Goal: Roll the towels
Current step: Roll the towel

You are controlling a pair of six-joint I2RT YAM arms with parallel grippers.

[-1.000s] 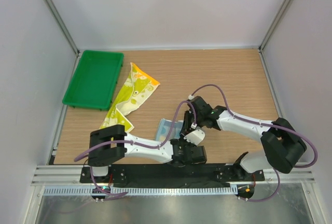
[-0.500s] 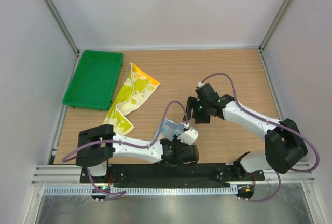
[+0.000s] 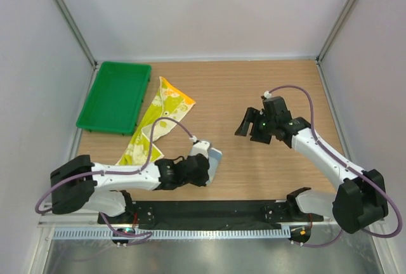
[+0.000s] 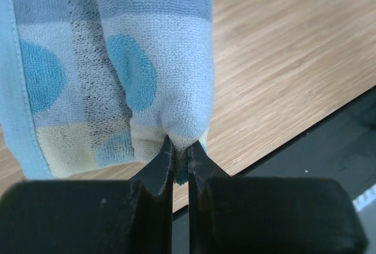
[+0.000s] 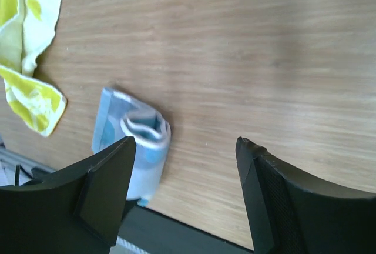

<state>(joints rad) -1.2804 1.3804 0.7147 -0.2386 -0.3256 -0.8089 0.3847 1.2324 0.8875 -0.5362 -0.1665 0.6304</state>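
Rolled blue towel [image 4: 164,60] pinched at a thin edge by closed left gripper [image 4: 179,151]; right gripper [image 5: 185,145] spread, empty; roll could be loosened if dragged

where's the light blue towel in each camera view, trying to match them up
top external: the light blue towel is low, just left of centre.
left wrist: fills the upper left, pinched by the left gripper.
right wrist: lower left, rolled end showing.
shared landmark: the wooden table in all three.
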